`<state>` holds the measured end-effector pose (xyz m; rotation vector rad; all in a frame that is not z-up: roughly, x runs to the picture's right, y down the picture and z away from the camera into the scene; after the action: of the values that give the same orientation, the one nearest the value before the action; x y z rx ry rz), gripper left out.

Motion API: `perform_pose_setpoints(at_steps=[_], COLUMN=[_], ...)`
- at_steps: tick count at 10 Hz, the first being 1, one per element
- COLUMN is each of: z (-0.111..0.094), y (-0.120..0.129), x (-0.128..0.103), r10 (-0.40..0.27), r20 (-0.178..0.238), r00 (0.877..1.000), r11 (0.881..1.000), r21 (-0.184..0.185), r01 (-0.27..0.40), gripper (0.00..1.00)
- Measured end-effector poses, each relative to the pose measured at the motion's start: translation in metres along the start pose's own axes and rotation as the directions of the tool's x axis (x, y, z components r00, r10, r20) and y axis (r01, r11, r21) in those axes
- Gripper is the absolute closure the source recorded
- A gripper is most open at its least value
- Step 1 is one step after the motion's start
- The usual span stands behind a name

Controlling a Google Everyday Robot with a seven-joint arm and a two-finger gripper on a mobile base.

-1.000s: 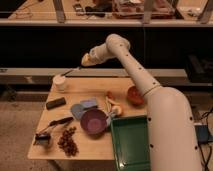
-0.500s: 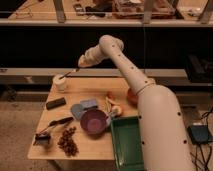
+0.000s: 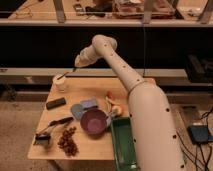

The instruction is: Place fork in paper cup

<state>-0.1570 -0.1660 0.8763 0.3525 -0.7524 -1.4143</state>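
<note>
The white paper cup point(image 3: 60, 83) stands upright at the back left of the wooden table point(image 3: 100, 90). My gripper point(image 3: 80, 61) hangs above and to the right of the cup, shut on the handle end of the thin fork point(image 3: 68, 74). The fork slants down and left from the gripper. Its lower tip reaches the cup's rim; whether it is inside the cup I cannot tell.
A purple bowl point(image 3: 94, 121) sits mid-table beside a green tray point(image 3: 123, 145) at the front right. Grey-blue flat pieces point(image 3: 83, 106), a black block point(image 3: 55, 103), a black-handled utensil point(image 3: 56, 122), dark grapes point(image 3: 67, 141) and orange-yellow fruit point(image 3: 114, 105) lie around it.
My arm has swung left, carrying the fork slightly left and down, its tip still at the cup's rim.
</note>
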Motion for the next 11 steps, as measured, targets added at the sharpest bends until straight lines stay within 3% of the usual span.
perform_pose_setpoints(at_steps=[11], z=[0.031], y=[0.002], x=[0.005], r10=[0.006], r20=[0.008], r00=[1.0], r11=[0.997], r21=[-0.071], r01=[-0.005], gripper=[1.0])
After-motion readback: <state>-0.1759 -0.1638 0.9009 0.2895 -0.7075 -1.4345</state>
